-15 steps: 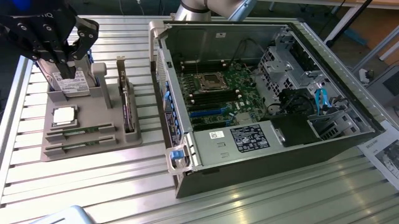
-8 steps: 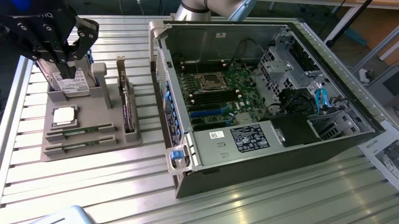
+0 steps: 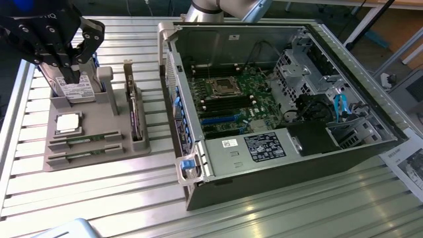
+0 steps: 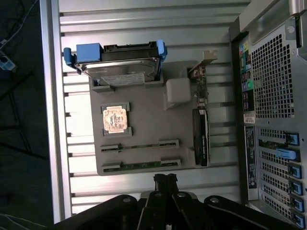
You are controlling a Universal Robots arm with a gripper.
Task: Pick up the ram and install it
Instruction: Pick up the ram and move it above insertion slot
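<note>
Ram (image 3: 86,139) sits on edge in a slot of the grey holder (image 3: 99,162), at the end opposite the hard drive (image 3: 76,90). A second stick (image 3: 84,153) sits in the slot just beside it. Neither is touched.

Gripper (image 3: 69,79) is empty, fingers pressed together. Judged an approach step. To do it well:
- centre over the stick's mid-length
- set the fingers across its thin faces
- part them before coming down
- pull straight up so it does not bind in the slot

Pose: tool points straight down, well above the holder. Which end it hangs over cannot be told. The open computer case (image 3: 264,168) stands beside the holder.
</note>
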